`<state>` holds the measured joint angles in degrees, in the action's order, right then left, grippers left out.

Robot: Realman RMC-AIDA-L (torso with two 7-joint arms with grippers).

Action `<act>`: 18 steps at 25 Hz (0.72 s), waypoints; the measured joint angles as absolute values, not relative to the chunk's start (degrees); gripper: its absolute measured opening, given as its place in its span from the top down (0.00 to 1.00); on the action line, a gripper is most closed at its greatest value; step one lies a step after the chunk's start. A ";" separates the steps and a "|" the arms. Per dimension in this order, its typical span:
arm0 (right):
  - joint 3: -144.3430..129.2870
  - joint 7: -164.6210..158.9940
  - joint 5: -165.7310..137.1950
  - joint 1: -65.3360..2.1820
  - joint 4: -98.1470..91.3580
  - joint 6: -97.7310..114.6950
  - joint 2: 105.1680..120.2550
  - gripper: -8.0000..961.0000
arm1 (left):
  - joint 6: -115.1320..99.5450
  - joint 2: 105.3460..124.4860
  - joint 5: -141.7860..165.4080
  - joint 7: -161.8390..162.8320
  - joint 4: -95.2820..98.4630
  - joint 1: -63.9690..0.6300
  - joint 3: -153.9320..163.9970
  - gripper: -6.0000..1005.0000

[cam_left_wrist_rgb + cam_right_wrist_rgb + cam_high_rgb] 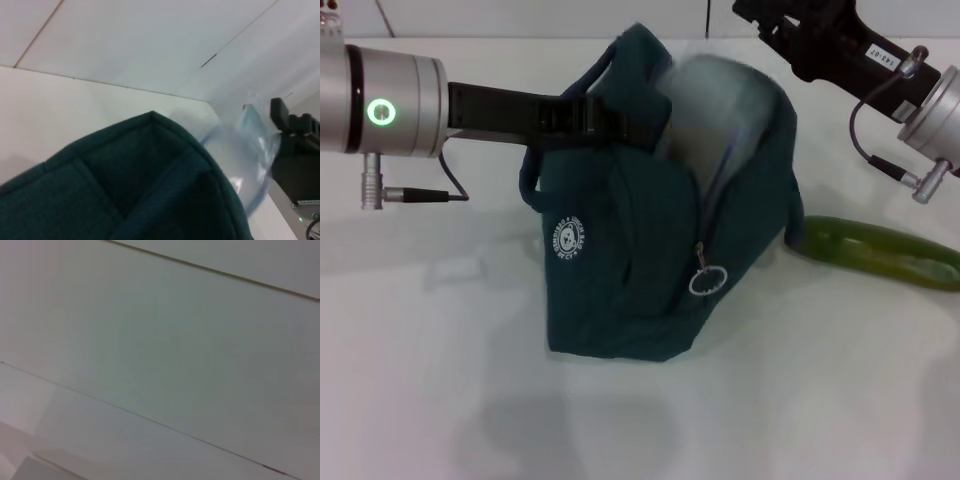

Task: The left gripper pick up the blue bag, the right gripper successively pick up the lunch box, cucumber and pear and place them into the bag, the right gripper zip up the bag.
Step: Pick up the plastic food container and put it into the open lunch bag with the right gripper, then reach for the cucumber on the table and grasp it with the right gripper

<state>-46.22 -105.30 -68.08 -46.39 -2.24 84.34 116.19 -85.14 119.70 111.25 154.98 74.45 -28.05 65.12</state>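
White tabletop filled the head view, with the blue bag point(650, 250) at its centre, mouth gaping toward the upper right, and the left gripper point(595, 118) reaching in from the left, clamped on its top edge. The cucumber point(880, 252) lay at the right edge, long axis running left to right, just beside the bag. The right gripper point(790, 30) hung at the upper right, above it and much the nearer arm, though whether it held anything could not be told

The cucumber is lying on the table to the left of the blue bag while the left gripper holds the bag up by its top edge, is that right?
Not quite. The cucumber lies on the table to the right of the blue bag, not the left; the head view shows it. The rest holds: the left gripper grips the bag at its top edge.
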 joint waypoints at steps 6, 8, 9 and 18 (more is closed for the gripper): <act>-46.17 -105.35 -67.85 -46.06 -3.75 85.08 116.19 0.77 | -85.56 119.67 111.25 154.61 74.25 -27.91 65.13 0.96; -46.29 -105.30 -67.85 -45.86 -4.78 86.23 116.19 0.69 | -85.59 119.66 111.24 154.32 74.05 -27.87 65.12 0.96; -46.46 -105.22 -67.91 -45.65 -5.72 86.91 116.17 0.66 | -85.61 119.65 111.24 154.20 73.97 -27.80 65.08 0.96; -51.90 -101.01 -72.57 -36.11 -23.47 90.44 113.49 0.31 | -85.61 119.54 110.48 152.47 73.14 -26.56 64.64 0.96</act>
<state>-51.90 -101.01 -72.57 -36.11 -23.47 90.44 113.49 -85.61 119.54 110.48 152.47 73.14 -26.56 64.64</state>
